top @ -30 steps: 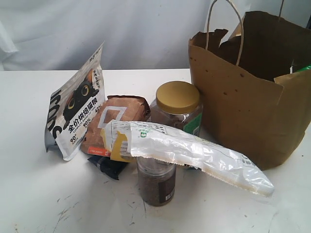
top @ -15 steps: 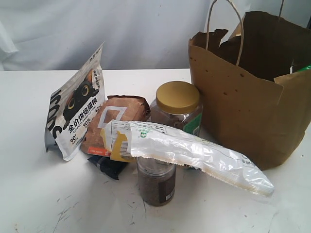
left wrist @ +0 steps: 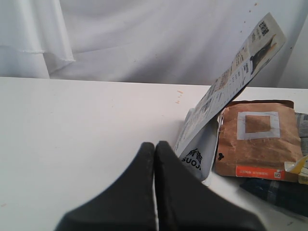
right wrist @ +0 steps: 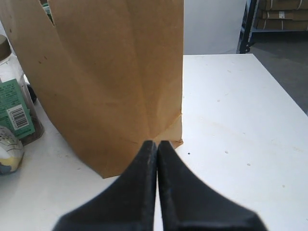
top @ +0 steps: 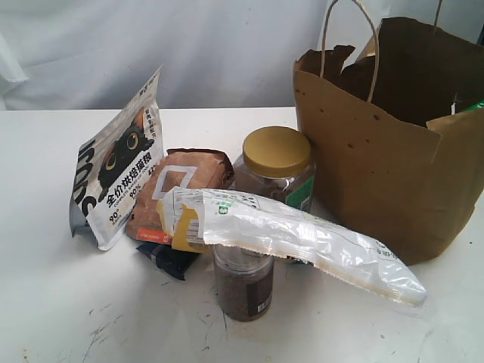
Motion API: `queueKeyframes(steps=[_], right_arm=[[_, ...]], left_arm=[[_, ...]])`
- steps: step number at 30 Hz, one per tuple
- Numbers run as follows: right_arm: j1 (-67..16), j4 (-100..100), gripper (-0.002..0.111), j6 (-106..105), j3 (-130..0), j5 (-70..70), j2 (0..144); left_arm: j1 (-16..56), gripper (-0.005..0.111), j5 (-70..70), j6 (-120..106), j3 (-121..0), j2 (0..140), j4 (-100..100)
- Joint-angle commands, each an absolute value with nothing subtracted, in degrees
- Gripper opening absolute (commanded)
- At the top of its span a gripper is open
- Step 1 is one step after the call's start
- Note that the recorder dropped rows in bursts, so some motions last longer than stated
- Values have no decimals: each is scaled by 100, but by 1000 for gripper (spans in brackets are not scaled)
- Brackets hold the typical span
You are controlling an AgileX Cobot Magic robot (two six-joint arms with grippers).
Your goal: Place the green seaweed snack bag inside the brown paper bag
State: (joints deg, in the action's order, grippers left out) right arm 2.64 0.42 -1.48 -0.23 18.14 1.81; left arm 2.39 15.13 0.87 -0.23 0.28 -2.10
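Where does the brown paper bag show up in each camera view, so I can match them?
Exterior view: the brown paper bag stands at the right and is the tallest thing there.
Left wrist view: not in it.
Right wrist view: its wall fills much of the picture, just beyond the left pincer.
Shared landmark: the green-labelled jar beside the bag, also seen at the edge of the right wrist view.

Nothing moves between a second ago and now. The brown paper bag (top: 378, 181) and the packets (top: 302, 242) left of it sit unchanged.
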Motion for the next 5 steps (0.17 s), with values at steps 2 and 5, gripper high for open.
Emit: queueKeyframes(steps=[2, 5], right_arm=[[298, 49, 0, -196, 0, 1803, 148], [298, 49, 0, -196, 0, 1803, 148]], left_arm=[[224, 0, 1525, 103, 0, 0, -239], [224, 0, 1525, 103, 0, 0, -239]])
